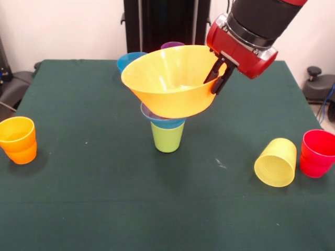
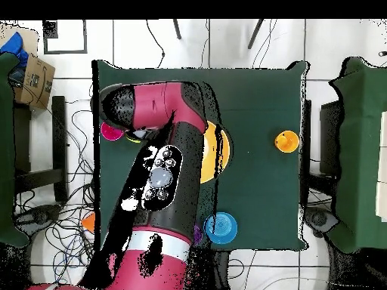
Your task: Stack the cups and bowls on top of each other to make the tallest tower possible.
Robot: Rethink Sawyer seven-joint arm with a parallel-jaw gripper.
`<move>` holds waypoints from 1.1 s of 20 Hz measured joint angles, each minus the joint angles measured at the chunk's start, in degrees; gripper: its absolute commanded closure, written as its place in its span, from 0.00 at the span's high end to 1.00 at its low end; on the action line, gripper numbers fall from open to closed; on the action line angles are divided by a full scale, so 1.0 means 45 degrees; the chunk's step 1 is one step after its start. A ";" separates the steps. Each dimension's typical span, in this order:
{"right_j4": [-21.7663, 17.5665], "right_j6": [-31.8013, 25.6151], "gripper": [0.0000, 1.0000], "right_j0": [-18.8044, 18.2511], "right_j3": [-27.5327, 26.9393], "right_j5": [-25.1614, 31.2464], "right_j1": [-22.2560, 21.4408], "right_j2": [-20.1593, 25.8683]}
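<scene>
One yellow bowl (image 1: 170, 83) tilts in the gripper (image 1: 220, 78), jaws clamped on its rim; below them, a blue bowl (image 1: 162, 121) sits in the green cup (image 1: 167, 138).

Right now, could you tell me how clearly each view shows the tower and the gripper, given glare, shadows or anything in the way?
Front view: even light, soft shadows, mild gloss on the large yellow bowl; the gripper at its rim, the small blue bowl and the green cup all read clearly. Overhead view: the arm covers the tower, leaving only a sliver of the yellow bowl; the gripper is hidden.
</scene>
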 measured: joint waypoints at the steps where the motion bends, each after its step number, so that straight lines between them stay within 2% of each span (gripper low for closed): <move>1: 0.0000 0.0000 0.00 0.0000 0.0048 -0.0050 0.0007 -0.0002; 7: -0.0016 0.0000 0.00 -0.0001 0.0269 -0.0535 0.0005 -0.0049; 22: -0.0037 0.0000 0.00 -0.0059 0.0723 -0.0825 -0.0113 -0.0113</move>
